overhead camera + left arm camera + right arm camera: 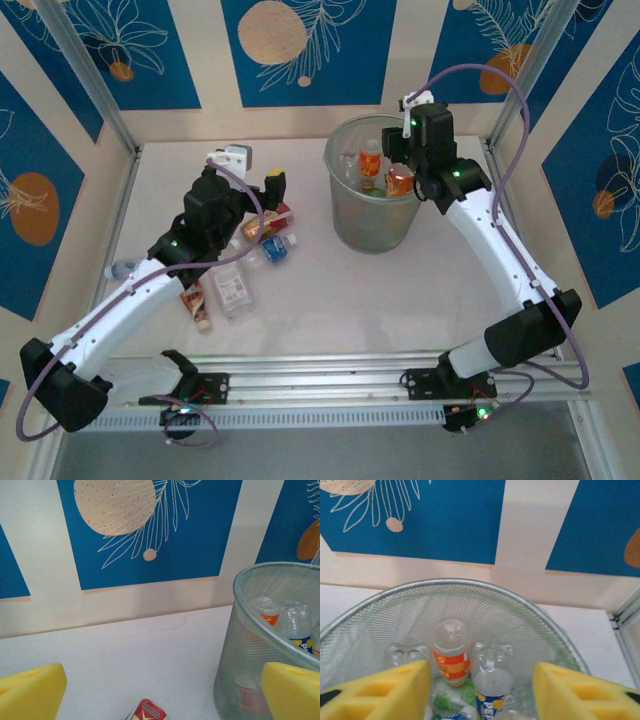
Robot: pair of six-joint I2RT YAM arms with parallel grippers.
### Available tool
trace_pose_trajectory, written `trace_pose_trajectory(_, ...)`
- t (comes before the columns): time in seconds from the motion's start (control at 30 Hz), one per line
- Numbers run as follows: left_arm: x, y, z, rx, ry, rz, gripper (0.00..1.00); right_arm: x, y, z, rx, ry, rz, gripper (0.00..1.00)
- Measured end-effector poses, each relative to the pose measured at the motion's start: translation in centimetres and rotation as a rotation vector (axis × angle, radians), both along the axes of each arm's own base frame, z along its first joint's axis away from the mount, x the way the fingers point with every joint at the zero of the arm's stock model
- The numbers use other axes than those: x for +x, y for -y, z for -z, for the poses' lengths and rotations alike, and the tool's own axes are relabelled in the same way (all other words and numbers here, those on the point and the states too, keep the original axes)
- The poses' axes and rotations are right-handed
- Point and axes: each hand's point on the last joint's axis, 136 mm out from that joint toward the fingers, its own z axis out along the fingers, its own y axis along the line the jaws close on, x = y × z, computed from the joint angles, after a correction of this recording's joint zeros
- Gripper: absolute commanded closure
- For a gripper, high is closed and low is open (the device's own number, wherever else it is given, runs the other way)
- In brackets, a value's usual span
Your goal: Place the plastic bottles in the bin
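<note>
One bottle (490, 682) carries a blue label perhaps beginning "PE"

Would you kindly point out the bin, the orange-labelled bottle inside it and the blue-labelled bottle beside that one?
bin (372, 228): top external view, on its front wall.
orange-labelled bottle (451, 662): right wrist view, on its label.
blue-labelled bottle (489, 702): right wrist view, on its label.

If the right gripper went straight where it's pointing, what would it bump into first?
Probably a bottle. The right gripper points down into the bin, and the orange-labelled bottle and the blue-labelled bottle sit between its fingers. Which is nearer is hard to tell.
</note>
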Motion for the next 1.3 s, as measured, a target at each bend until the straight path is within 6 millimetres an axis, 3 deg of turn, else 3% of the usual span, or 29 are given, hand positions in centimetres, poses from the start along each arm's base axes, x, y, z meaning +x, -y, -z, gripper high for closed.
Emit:
trace_pose_trajectory(0.23, 0.0, 0.0, 0.1, 0.001, -0.002, 0.0, 0.0, -0.8, -0.8, 3.1, -0.016, -0.13, -0.01, 0.62)
trace_pose_trajectory(0.73, 0.4, 0.2, 0.8, 0.013, -0.018, -0.001, 0.01, -2.0, 0.9, 8.8, -0.012, -0.287, 0.082, 0.75)
trace_pose_trajectory(0.97, 0.4, 0.2, 0.9, 0.015, -0.021, -0.002, 0.01, -2.7, 1.6, 8.3, 0.035, -0.27, 0.106, 0.72)
trace_pose_trajectory(1.13, 0.3, -0.1, 1.8, 0.041, -0.059, -0.014, 0.0, -2.9, 1.4, 7.7, 0.041, -0.264, 0.09, 0.58)
trace_pose_trajectory(1.3, 0.4, -1.2, 3.8, 0.105, -0.172, -0.055, 0.01, -2.7, 1.1, 4.0, 0.054, -0.19, 0.059, 0.41)
